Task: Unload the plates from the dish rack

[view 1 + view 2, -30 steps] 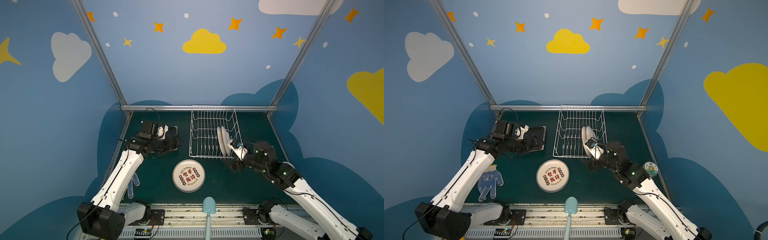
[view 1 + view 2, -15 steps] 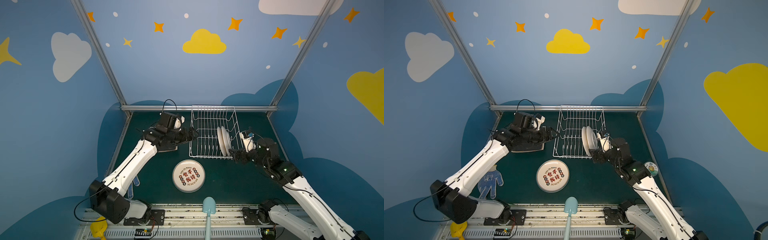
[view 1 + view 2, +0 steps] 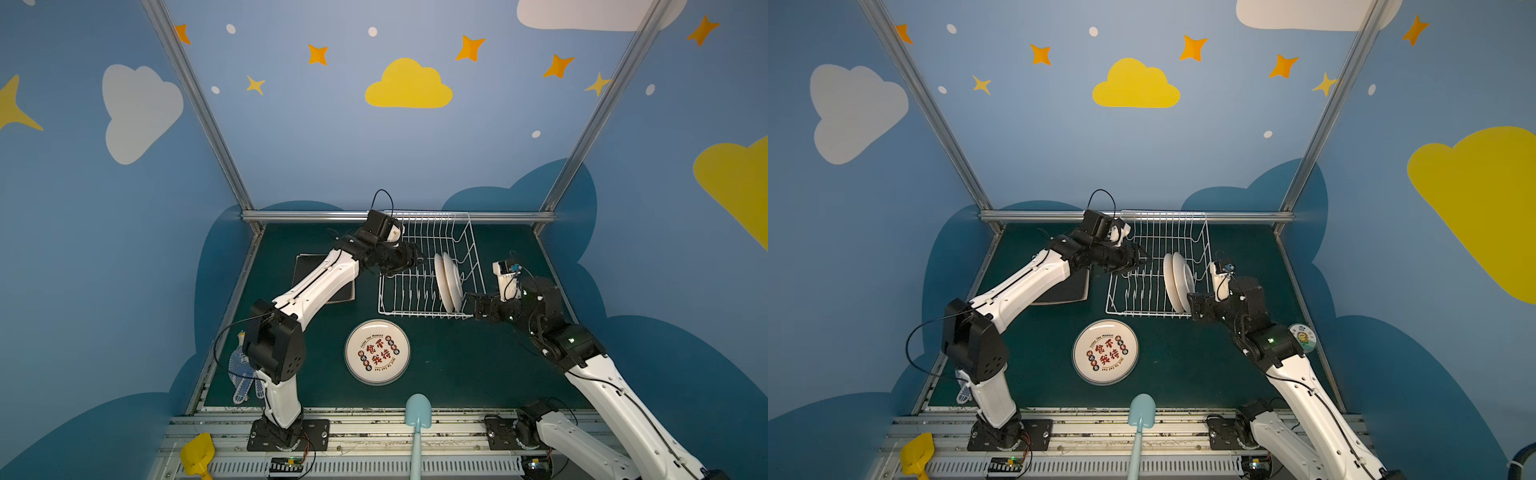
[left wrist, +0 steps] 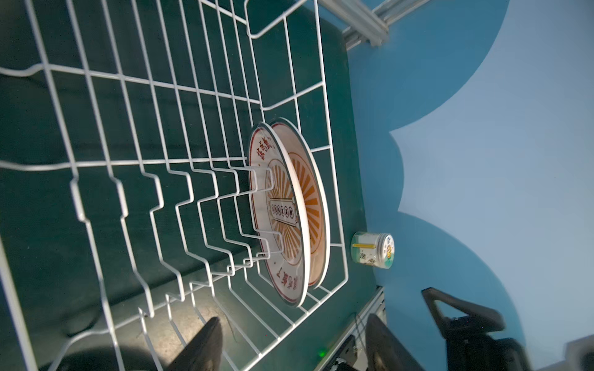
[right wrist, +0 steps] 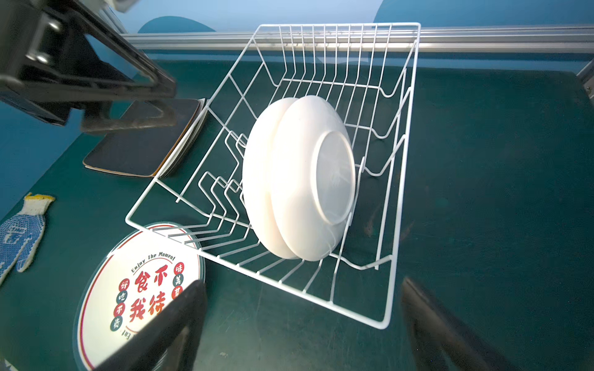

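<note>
One printed round plate (image 3: 377, 352) lies flat on the near surface (image 3: 457, 365). Behind it, the right jaws stand wide apart and empty at the near right corner of the dish rack (image 3: 407, 286). Two round plates (image 3: 449, 282) stand on edge inside, at right. Left of the rack, square plates (image 3: 309, 266) are stacked. The left jaws, apart and empty, hover over the rack's left rim.

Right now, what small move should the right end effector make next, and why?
Probably ease the right end effector forward to straddle the rim of the nearer round plate: its jaws stand open and empty just outside the dish rack, facing that upright plate's back.
</note>
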Controlling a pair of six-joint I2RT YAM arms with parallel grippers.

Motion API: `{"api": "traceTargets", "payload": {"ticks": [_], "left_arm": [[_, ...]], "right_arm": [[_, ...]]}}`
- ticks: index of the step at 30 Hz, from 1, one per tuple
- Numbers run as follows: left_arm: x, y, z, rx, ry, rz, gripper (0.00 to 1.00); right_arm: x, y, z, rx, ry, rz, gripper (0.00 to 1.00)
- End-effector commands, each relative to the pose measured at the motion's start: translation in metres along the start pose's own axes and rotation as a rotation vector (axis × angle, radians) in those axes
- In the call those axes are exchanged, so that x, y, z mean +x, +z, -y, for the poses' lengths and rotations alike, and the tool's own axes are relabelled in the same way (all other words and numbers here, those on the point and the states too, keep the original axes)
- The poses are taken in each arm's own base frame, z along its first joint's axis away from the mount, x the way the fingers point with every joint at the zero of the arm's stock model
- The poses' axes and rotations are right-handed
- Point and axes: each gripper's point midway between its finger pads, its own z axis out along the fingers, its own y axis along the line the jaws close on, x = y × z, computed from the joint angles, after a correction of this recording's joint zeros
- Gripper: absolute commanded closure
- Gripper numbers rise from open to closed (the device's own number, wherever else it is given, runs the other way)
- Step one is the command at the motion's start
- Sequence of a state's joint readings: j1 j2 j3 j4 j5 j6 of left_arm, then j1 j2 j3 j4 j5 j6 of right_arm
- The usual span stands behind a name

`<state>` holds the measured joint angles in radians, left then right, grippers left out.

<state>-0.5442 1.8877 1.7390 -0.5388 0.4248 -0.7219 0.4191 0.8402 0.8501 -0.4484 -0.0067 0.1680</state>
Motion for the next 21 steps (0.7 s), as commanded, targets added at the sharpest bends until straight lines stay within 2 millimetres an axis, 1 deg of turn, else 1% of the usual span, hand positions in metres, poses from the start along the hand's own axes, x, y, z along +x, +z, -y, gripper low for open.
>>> {"api": "traceTargets", "payload": {"ticks": [1, 6, 9, 12, 17, 21], "left_arm": [[0.003, 0.016, 0.006, 0.02, -0.002, -0.064, 0.43], [0.005, 0.043, 0.008, 0.032, -0.002, -0.118, 0.43], [0.008, 0.056, 0.004, 0.02, -0.013, -0.141, 0.48], [0.015, 0.065, -0.003, -0.025, -0.015, -0.167, 0.51], [0.023, 0.081, -0.005, -0.064, 0.008, -0.21, 0.52], [0.025, 0.093, -0.007, -0.087, 0.009, -0.221, 0.56]], "right_arm": [[-0.006, -0.003, 0.005, 0.018, 0.004, 0.047, 0.07], [-0.005, -0.002, 0.007, 0.021, 0.012, 0.046, 0.07], [-0.006, -0.002, 0.008, 0.029, 0.019, 0.046, 0.07], [-0.007, -0.003, 0.01, 0.032, 0.023, 0.05, 0.07], [-0.009, -0.007, 0.01, 0.031, 0.029, 0.064, 0.07], [-0.011, -0.009, 0.01, 0.032, 0.034, 0.071, 0.07]]}}
